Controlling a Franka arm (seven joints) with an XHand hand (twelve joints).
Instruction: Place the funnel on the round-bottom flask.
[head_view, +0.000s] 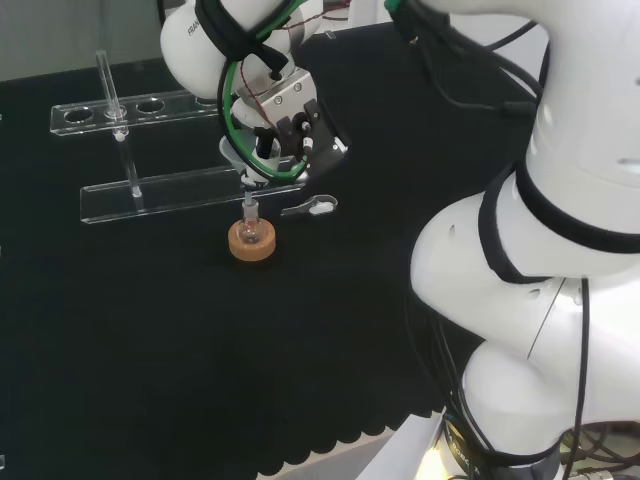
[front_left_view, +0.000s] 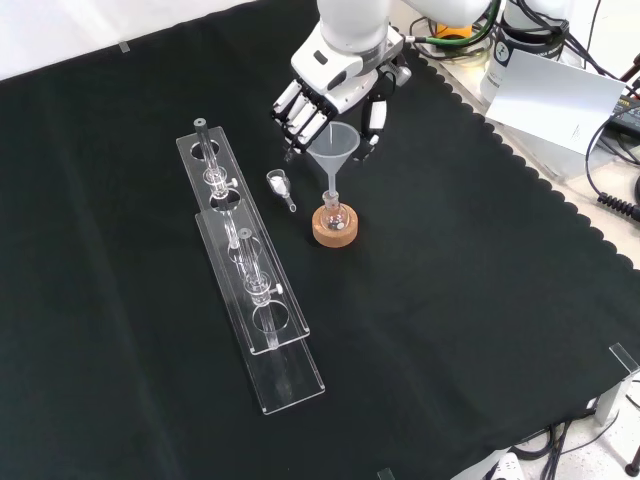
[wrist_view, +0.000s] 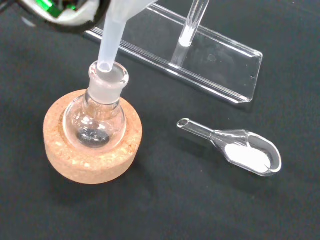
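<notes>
A small round-bottom flask (front_left_view: 334, 216) stands upright in a cork ring (front_left_view: 335, 234) near the middle of the cloth. The clear funnel (front_left_view: 335, 150) hangs over it between the fingers and thumb of the hand (front_left_view: 335, 75), which comes in from the top of the front view. In the wrist view the funnel's stem (wrist_view: 111, 40) leans a little, and its tip sits at the mouth of the flask's neck (wrist_view: 107, 80). The dark cloth shows through the flask's bottom (wrist_view: 92, 135). In the head view the hand (head_view: 285, 125) covers the funnel's cone above the flask (head_view: 251, 222).
A glass scoop (wrist_view: 245, 152) with white powder lies on the cloth close to the cork ring (wrist_view: 90, 160), toward the rack. One long clear rack (front_left_view: 255, 300) with upright test tubes (front_left_view: 207, 150) lies at the left of the front view. The cloth's scalloped edge (front_left_view: 560, 210) runs at the right.
</notes>
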